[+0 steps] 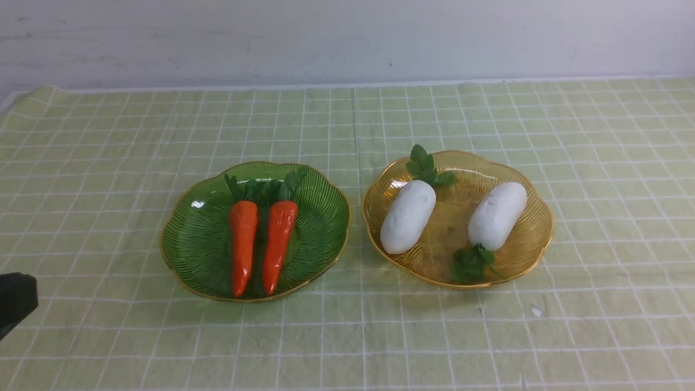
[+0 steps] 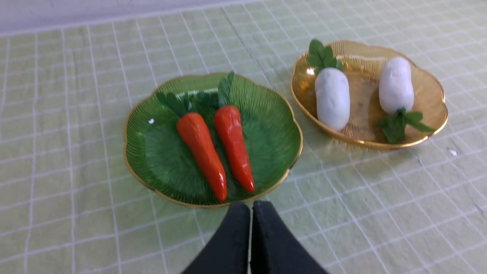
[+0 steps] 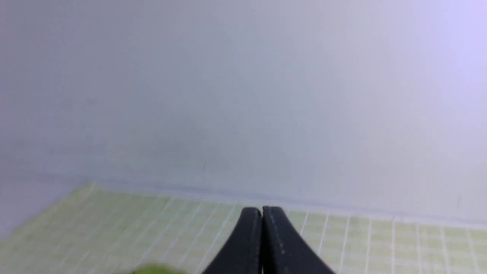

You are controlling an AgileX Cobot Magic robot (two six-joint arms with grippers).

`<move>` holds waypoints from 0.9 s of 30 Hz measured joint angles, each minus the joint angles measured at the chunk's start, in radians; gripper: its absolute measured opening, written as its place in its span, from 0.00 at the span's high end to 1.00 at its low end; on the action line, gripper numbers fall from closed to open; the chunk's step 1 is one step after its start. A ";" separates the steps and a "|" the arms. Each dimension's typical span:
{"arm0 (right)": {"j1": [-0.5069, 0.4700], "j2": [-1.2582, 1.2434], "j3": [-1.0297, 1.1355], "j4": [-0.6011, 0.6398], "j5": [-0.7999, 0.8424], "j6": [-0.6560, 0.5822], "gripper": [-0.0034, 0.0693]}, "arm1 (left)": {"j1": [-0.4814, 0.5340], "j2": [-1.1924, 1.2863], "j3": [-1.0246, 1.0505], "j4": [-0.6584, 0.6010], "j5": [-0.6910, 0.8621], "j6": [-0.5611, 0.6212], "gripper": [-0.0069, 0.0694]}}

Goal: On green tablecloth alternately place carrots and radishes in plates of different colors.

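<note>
On the green tablecloth (image 1: 108,141) stand two plates. The green plate (image 1: 190,239) on the left holds two carrots (image 1: 242,244) (image 1: 278,241) side by side, leaves at the far end. The amber-yellow plate (image 1: 535,228) on the right holds two radishes (image 1: 408,216) (image 1: 498,215), one with its leaves at the far end, the other with its leaves at the near end. The left wrist view shows the carrots (image 2: 201,152) (image 2: 234,146), the radishes (image 2: 332,97) (image 2: 395,83) and both plates (image 2: 152,152) (image 2: 430,99). My left gripper (image 2: 251,205) is shut and empty, high above the table, to the left of the green plate. My right gripper (image 3: 261,210) is shut and empty, facing the wall.
A pale wall (image 1: 347,38) stands behind the table's back edge. A black piece of my left arm (image 1: 16,298) shows at the front view's left edge. A small white speck (image 1: 536,310) lies on the cloth in front of the amber plate.
</note>
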State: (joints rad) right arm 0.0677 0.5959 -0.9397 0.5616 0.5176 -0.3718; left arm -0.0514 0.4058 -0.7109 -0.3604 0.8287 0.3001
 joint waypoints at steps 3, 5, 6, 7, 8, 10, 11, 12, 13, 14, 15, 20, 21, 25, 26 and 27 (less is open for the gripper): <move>0.000 -0.231 0.243 0.019 -0.258 -0.030 0.97 | 0.000 -0.017 0.032 -0.006 -0.034 0.000 0.92; 0.000 -0.294 0.302 0.022 -0.319 -0.041 0.97 | 0.000 -0.017 0.044 -0.009 -0.041 0.000 0.92; 0.000 -0.395 0.387 0.026 -0.364 -0.049 0.97 | 0.000 -0.017 0.059 -0.011 -0.047 0.000 0.92; 0.000 -0.411 0.394 0.026 -0.369 -0.050 0.97 | 0.000 -0.017 0.062 -0.012 -0.049 0.000 0.92; 0.000 -0.444 0.425 0.026 -0.376 -0.055 0.97 | 0.000 -0.017 0.068 -0.018 -0.056 0.000 0.92; 0.000 -0.480 0.454 0.026 -0.377 -0.056 0.97 | 0.000 -0.017 0.081 -0.025 -0.079 0.000 0.92; 0.000 -0.502 0.473 0.027 -0.375 -0.056 0.97 | 0.000 -0.017 0.093 -0.027 -0.102 0.000 0.92; 0.000 -0.521 0.488 0.027 -0.374 -0.059 0.97 | 0.000 -0.017 0.101 -0.029 -0.109 0.000 0.92; 0.000 -0.541 0.497 0.027 -0.371 -0.064 0.97 | 0.000 -0.017 0.122 -0.031 -0.120 0.000 0.92; 0.000 -0.554 0.500 0.027 -0.370 -0.066 0.97 | 0.000 -0.020 0.137 -0.032 -0.124 0.000 0.92; 0.000 -0.565 0.501 0.027 -0.370 -0.071 0.97 | 0.000 -0.024 0.150 -0.035 -0.126 0.000 0.92; 0.000 -0.592 0.501 0.027 -0.371 -0.080 0.97 | 0.000 -0.056 0.219 -0.059 -0.169 0.000 0.92; 0.000 -0.592 0.501 0.027 -0.371 -0.080 0.97 | 0.000 -0.056 0.221 -0.059 -0.173 0.000 0.92; 0.000 -0.592 0.501 0.027 -0.371 -0.081 0.97 | 0.000 -0.062 0.231 -0.092 -0.204 0.000 0.92; 0.000 -0.592 0.501 0.027 -0.371 -0.081 0.97 | 0.000 -0.063 0.231 -0.099 -0.204 0.000 0.92; 0.000 -0.592 0.501 0.027 -0.371 -0.081 0.97 | 0.000 -0.063 0.231 -0.102 -0.204 0.000 0.92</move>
State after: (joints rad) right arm 0.0677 0.0035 -0.4389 0.5885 0.1465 -0.4525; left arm -0.0514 0.3426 -0.4799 -0.4625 0.6247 0.3001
